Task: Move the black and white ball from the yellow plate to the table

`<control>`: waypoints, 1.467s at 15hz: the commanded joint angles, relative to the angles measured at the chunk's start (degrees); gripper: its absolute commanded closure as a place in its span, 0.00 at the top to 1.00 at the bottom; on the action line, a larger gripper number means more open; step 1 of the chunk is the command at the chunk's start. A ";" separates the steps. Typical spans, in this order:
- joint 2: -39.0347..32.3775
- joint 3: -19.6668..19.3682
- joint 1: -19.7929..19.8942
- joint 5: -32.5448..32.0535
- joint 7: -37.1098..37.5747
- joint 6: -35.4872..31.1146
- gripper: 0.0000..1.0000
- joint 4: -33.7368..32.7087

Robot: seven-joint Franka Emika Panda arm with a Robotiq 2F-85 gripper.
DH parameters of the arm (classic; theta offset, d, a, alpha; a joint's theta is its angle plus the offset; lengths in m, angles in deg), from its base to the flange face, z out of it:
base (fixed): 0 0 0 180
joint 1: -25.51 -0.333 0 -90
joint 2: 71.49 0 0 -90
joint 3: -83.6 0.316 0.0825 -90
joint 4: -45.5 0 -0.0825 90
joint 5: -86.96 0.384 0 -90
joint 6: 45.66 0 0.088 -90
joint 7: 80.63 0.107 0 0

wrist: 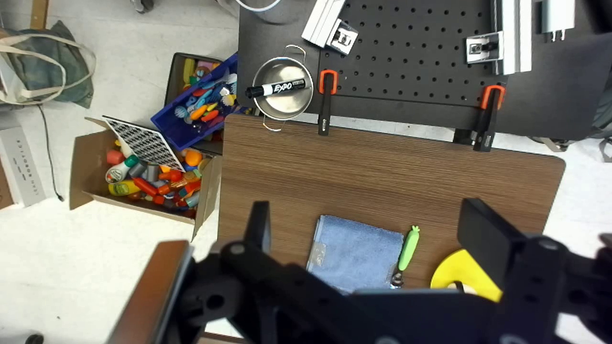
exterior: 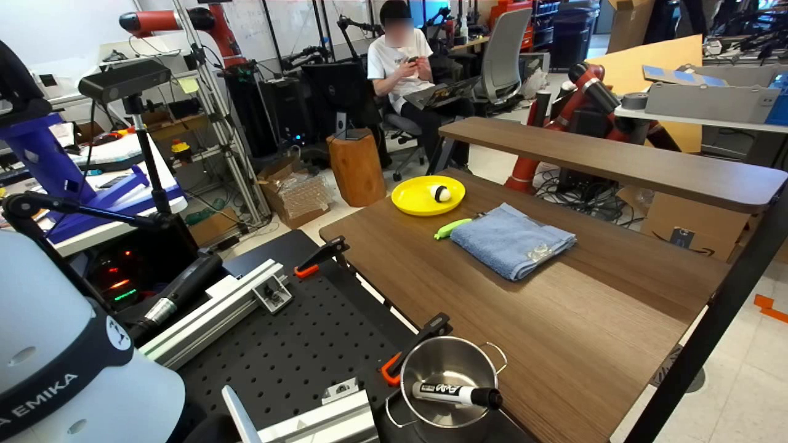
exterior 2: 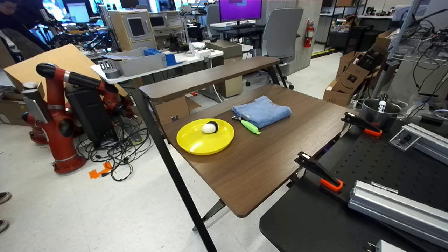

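The black and white ball (exterior: 440, 193) rests on the yellow plate (exterior: 407, 200) near a corner of the brown wood-grain table (exterior: 554, 332). In an exterior view the ball (exterior 2: 210, 127) lies just off the middle of the plate (exterior 2: 190, 141), on the table (exterior 2: 255, 171). In the wrist view my gripper (wrist: 366, 212) is open with nothing between its fingers, high above the table (wrist: 334, 177). The plate (wrist: 449, 270) and the ball (wrist: 468, 288) are partly hidden behind the gripper's body and one finger. The gripper is out of view in both exterior views.
A folded blue cloth (exterior: 511, 240) and a green-handled utensil (exterior 2: 250, 126) lie beside the plate. A raised shelf (exterior: 591, 154) runs along the table's far edge. A metal pot (wrist: 283, 105) with a marker stands by the black perforated board (wrist: 401, 52). Two clamps (wrist: 325, 102) (wrist: 488, 119) grip the near edge.
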 commanded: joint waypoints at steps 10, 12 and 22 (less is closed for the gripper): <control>-4.61 5.55 -4.87 4.98 8.43 -5.55 1.00 0.29; -6.82 8.41 -6.58 6.81 11.86 -9.86 1.00 0.66; -27.35 12.62 -9.52 15.09 18.86 -29.45 1.00 -2.40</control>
